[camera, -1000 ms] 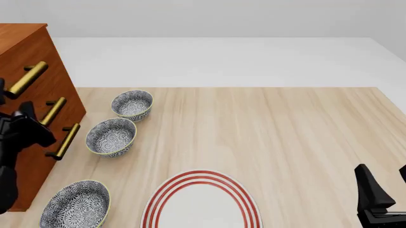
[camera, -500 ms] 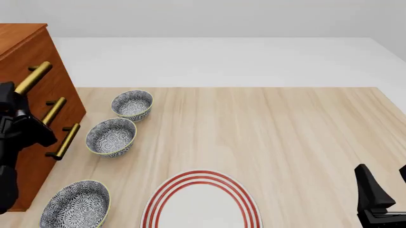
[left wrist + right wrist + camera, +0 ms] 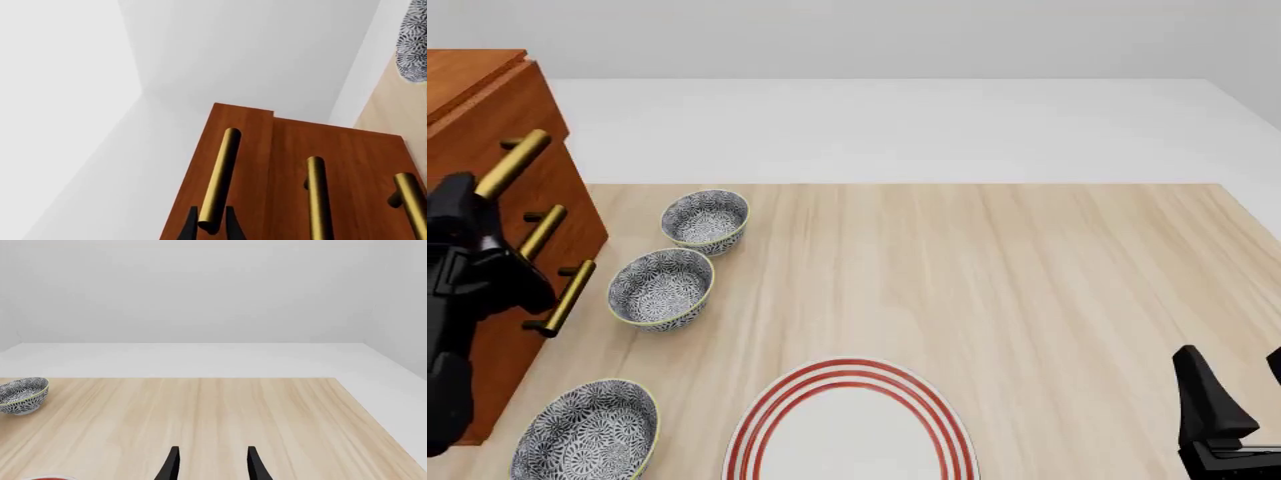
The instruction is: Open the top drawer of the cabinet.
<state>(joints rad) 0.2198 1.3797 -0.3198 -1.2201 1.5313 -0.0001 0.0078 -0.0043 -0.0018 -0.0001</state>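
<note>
The cabinet (image 3: 569,190) stands at the table's left edge, with three brass bar handles on its front. The top drawer (image 3: 533,106) juts a little out of the cabinet (image 3: 353,165). My left gripper (image 3: 474,197) is shut on the near end of its handle (image 3: 515,160). In the left wrist view the two black fingertips of the left gripper (image 3: 211,226) pinch the end of the handle (image 3: 220,175) on the top drawer (image 3: 250,150). My right gripper (image 3: 1228,410) rests low at the front right, open and holding nothing, its fingers (image 3: 171,465) spread apart.
Three patterned bowls (image 3: 706,220) (image 3: 662,288) (image 3: 587,432) stand in a row just right of the cabinet. A red-rimmed white plate (image 3: 851,425) lies at the front middle. The two lower drawer handles (image 3: 542,231) (image 3: 566,296) sit beside my left arm.
The top drawer has slid a little out of the cabinet, and its handle and my left gripper have moved with it. The right arm has not moved.
</note>
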